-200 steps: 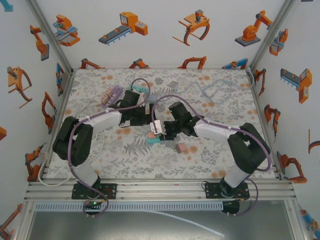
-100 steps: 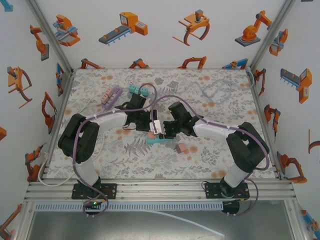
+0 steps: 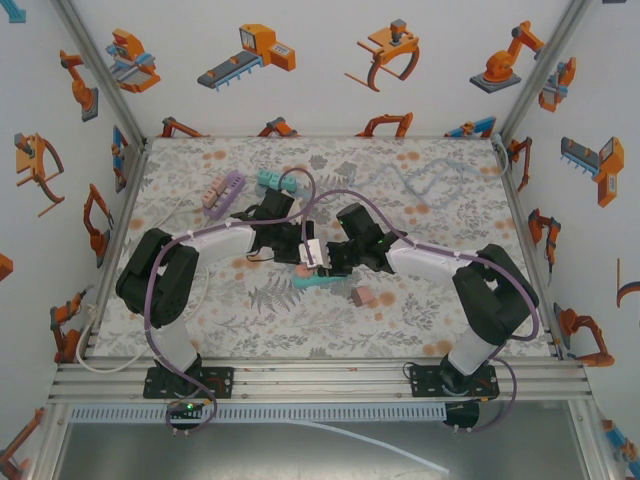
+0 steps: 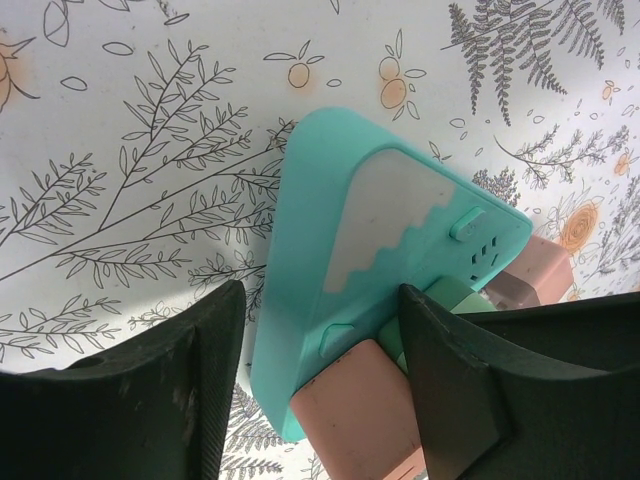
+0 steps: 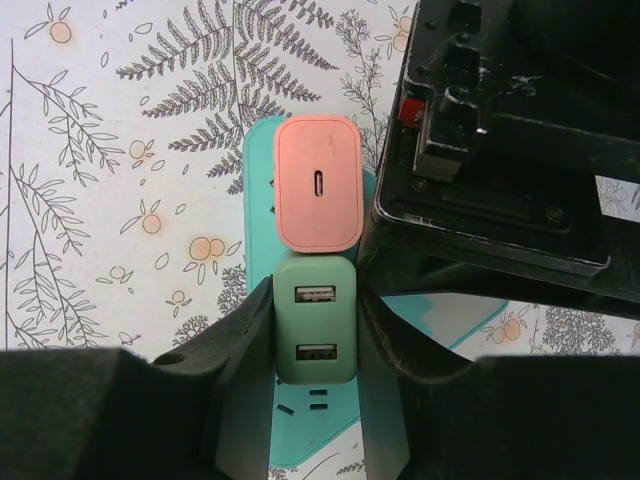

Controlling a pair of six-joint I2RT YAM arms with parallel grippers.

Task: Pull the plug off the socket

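Top external view: along the bottom edge runs the aluminium rail (image 3: 320, 378), and above it spreads the table (image 3: 200, 320), white and printed with ferns and orange blossoms. Mid-frame, the action! The right gripper (image 3: 328, 262) is clamped on the green plug (image 5: 315, 320). The right wrist view shows both jaws pressed against its sides, with the pink plug (image 5: 318, 185) seated just above it on the teal socket (image 4: 390, 230). The left gripper (image 4: 322, 290) straddles that socket, one jaw on each side, but whether it is squeezing I cannot tell. A loose pink block (image 3: 363, 297) lies on the table just lower right of the socket. Higher in the frame sit a purple strip (image 3: 225, 190), a teal piece (image 3: 277, 182) and, at upper right, a pale blue cable (image 3: 430, 180). Behind them the walls (image 3: 320, 90) carry orange robot-arm drawings. From above, the grippers cover most of the socket. The plug's prongs are hidden, and the left wrist view cuts the pink plug off at the bottom edge.
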